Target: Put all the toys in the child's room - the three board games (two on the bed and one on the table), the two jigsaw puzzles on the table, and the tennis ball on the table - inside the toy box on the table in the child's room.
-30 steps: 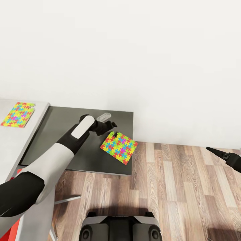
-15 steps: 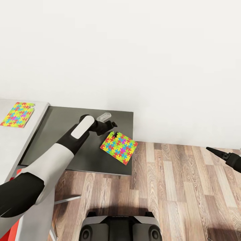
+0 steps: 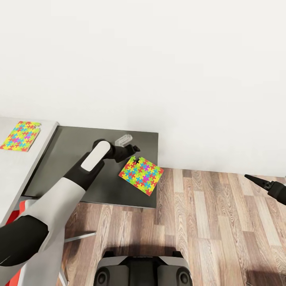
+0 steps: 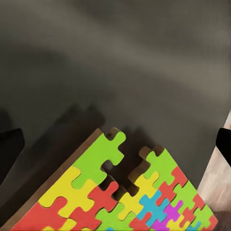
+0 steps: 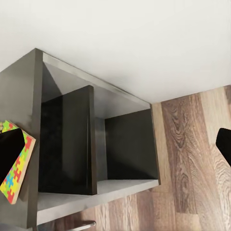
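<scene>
Puzzles both lie loose: one jigsaw puzzle (image 3: 141, 175) on the table's dark wing (image 3: 75, 167), another (image 3: 20, 136) far left on the grey top. Left gripper (image 3: 133, 149) hovers over the near one, fingers wide. Right gripper (image 3: 254, 180): empty. I judge most remains.

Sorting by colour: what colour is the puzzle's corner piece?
Lime green corner piece, clearest in the left wrist view.

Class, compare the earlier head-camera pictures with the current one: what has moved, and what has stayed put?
The robot's left arm has shifted slightly: its elbow dropped lower and its left gripper edged a little nearer to the robot, beside the many-coloured jigsaw puzzle square on the dark grey desk wing. Nothing was grasped or released. Both puzzles, the desk and the right gripper stayed unchanged.
</scene>
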